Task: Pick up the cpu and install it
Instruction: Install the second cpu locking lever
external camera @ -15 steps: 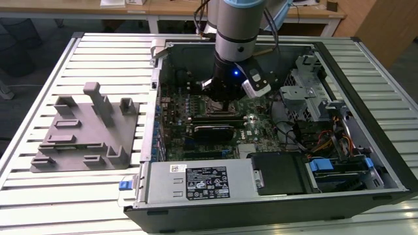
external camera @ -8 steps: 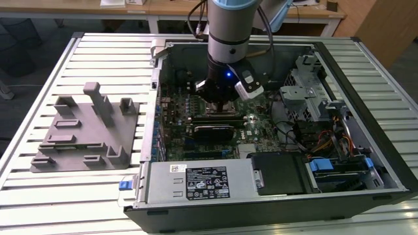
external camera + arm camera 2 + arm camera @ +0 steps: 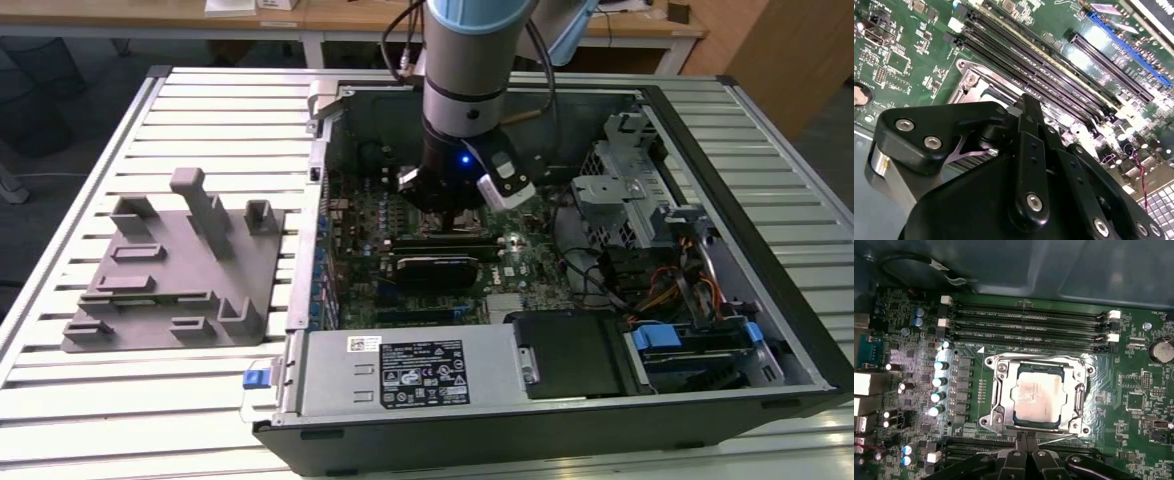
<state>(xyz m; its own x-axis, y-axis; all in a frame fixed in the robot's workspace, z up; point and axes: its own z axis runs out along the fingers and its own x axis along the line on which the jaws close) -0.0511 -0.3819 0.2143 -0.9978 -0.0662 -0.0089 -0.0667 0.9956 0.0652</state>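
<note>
The cpu sits in the socket frame; the claw, fingers together and empty, hovers beside it.

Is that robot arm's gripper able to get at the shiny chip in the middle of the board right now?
Probably yes. The gripper hangs just beside the cpu, which sits in its metal socket frame with its top uncovered, and nothing lies between them.

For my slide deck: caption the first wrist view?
Gripper shut beside the socket frame, cpu seated inside it on the motherboard.
</note>
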